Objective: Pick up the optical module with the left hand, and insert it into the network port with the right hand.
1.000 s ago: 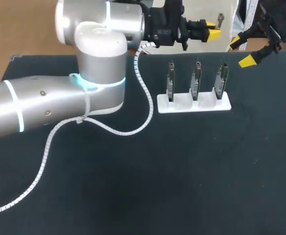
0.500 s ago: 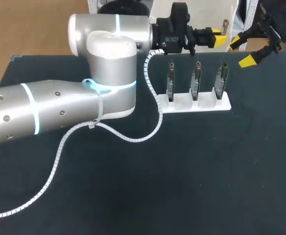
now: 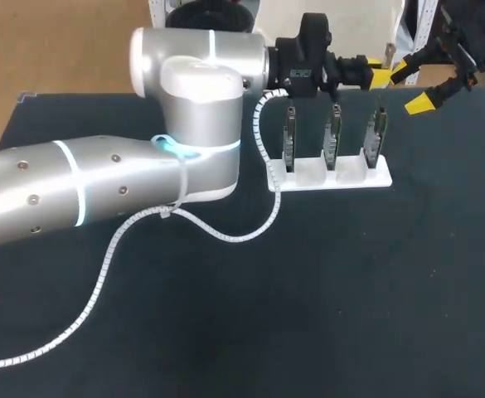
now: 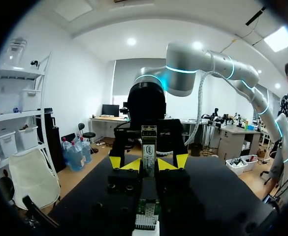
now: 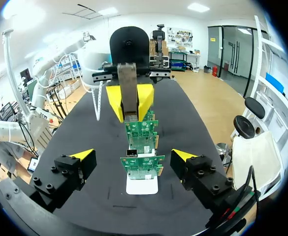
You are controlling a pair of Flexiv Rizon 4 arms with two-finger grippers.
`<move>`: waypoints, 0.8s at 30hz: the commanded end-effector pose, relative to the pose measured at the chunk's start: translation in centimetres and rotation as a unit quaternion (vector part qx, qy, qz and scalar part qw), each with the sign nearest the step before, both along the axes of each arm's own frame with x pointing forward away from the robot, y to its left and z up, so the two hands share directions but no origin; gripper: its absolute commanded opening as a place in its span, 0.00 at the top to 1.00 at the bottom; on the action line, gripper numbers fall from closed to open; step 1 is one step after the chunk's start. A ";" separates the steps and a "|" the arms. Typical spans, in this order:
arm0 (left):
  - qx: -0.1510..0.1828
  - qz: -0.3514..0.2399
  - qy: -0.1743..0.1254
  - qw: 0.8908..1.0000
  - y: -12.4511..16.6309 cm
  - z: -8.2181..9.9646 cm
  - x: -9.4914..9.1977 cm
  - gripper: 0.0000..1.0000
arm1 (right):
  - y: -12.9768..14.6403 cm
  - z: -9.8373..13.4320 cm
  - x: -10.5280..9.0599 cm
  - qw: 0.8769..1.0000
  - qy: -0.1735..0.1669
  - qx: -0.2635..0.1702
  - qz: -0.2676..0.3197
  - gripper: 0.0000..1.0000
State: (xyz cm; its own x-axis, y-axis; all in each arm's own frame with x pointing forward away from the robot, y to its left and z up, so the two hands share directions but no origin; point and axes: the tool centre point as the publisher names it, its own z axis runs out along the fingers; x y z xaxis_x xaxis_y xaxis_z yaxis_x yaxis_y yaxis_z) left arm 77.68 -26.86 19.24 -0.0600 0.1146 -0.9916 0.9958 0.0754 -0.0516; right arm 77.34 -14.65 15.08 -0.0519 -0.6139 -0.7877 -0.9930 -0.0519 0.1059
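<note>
1. The left end effector (image 4: 148,163) pinches the optical module (image 4: 148,143) between its yellow tips, above the dark surface (image 3: 350,274).
2. A white label on the module carries a small logo and print too fine to make out.
3. The module hangs just past one end of a row of three green circuit boards (image 5: 143,132), which stand in a white holder (image 3: 329,178).
4. The right end effector (image 5: 133,155) is spread wide near the same end of the row and touches nothing.

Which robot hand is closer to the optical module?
Left. The left gripper holds the optical module between its fingers; the right gripper hangs open close beside it.
</note>
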 end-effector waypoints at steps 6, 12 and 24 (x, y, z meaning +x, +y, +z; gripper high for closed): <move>0.012 0.006 -0.002 1.000 -0.6 -1.4 0.4 1.00 | 0.0 0.0 -0.1 1.000 -0.001 0.000 -0.001 0.00; 0.011 0.006 0.003 1.000 -0.6 -1.7 0.4 1.00 | 0.0 0.0 -0.1 1.000 -0.001 0.000 -0.001 0.00; 0.002 0.007 0.022 1.000 -0.8 -2.6 0.5 1.00 | 0.0 0.0 -0.1 1.000 -0.001 0.000 -0.001 0.00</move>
